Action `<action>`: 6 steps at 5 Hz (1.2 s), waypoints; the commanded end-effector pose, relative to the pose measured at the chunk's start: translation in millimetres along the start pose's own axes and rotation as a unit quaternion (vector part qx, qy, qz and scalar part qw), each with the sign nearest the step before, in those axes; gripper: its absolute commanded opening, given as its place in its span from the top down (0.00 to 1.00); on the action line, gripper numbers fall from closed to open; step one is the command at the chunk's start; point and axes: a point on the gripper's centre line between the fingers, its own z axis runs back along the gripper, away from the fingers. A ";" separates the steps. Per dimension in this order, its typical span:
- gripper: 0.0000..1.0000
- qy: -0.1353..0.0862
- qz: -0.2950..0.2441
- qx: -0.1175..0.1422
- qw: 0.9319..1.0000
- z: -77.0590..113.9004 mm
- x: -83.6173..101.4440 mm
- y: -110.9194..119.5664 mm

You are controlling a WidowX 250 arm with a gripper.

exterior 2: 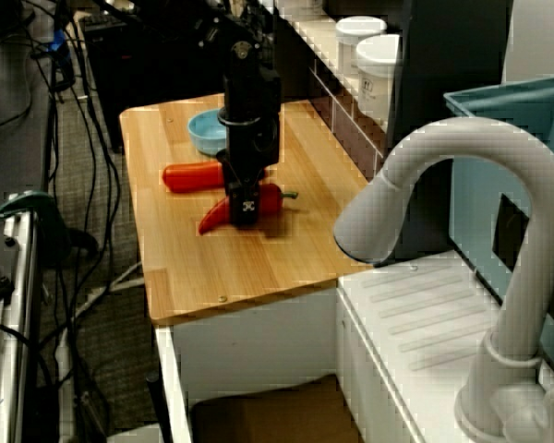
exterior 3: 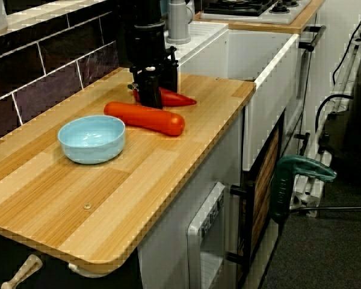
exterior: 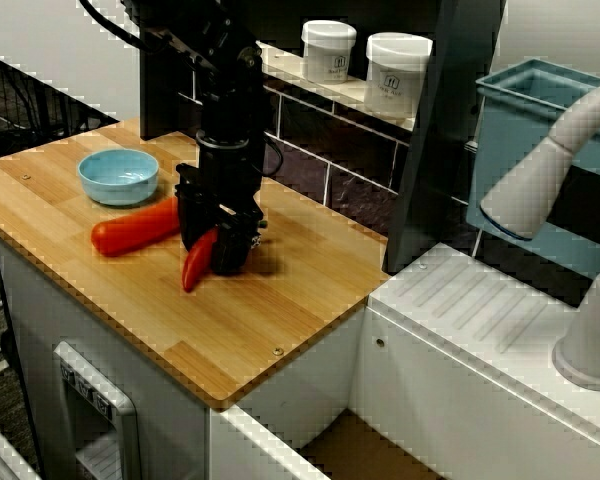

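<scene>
High front view. The tool (exterior: 218,245) is standing straight down on the worktop (exterior: 180,340), its jaws narrowed around the middle of the red pepper (exterior: 197,268). The pads are seeming to press both flanks. The pepper is lying flat on the wood, and its pointed end is sticking out at 7 o'clock from the tool.

The carrot (exterior: 130,230) is lying at 9 o'clock. Its near end is coming right up beside the tool's left finger, and I cannot tell whether they are touching. The blue bowl (exterior: 118,176) is sitting at 10 o'clock, apart from the carrot and close to the worktop's far left edge.

Open room: bare wood is running from 3 round to 6 o'clock, out to the front edge and to the edge meeting the white sink unit (exterior: 480,310). At 12 o'clock the arm is crowding the dark tiled wall, with two white jars (exterior: 328,50) on the ledge above.

View along the worktop: the pepper (exterior 3: 175,99) is showing behind the carrot (exterior 3: 145,118), with a narrow strip of wood between them.
</scene>
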 end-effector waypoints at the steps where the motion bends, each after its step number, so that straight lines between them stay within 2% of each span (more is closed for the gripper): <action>1: 1.00 -0.001 -0.007 -0.004 1.000 25.7 -12.2 23.7; 2: 1.00 -0.022 -0.046 0.010 0.999 44.4 -22.2 42.8; 3: 1.00 -0.035 -0.098 0.018 0.994 54.5 -25.1 59.1; 4: 1.00 -0.058 -0.201 0.032 0.977 62.4 -24.7 74.2; 5: 1.00 -0.068 -0.311 0.026 0.948 58.9 -20.5 94.2; 6: 1.00 -0.063 -0.388 0.034 0.919 72.0 -15.4 107.8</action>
